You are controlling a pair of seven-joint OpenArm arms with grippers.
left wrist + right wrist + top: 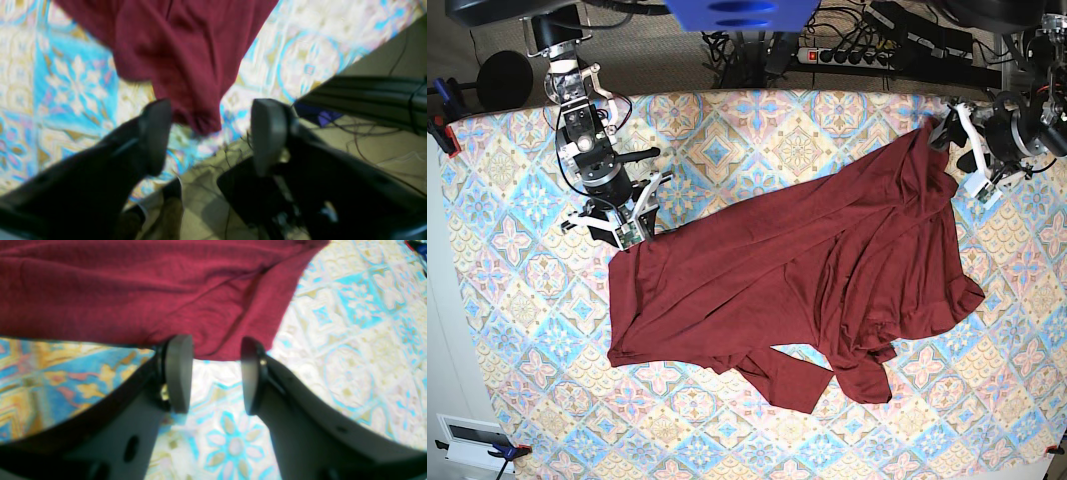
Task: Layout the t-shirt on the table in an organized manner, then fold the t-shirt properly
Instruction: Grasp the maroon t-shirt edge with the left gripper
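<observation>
The t-shirt [807, 270], a plain maroon knit garment, sprawls rumpled across the pastel tile-patterned table [517, 330], awaiting straightening, with the left gripper [210, 133] and right gripper [217, 373] both open at corners upper right and upper left.

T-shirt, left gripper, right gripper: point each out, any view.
t-shirt [827, 270]: base view, middle of the spread fabric.
left gripper [210, 133]: left wrist view, midway between fingertips.
right gripper [217, 373]: right wrist view, midway between fingertips.

No readable text, label, brand or number anywhere.
</observation>
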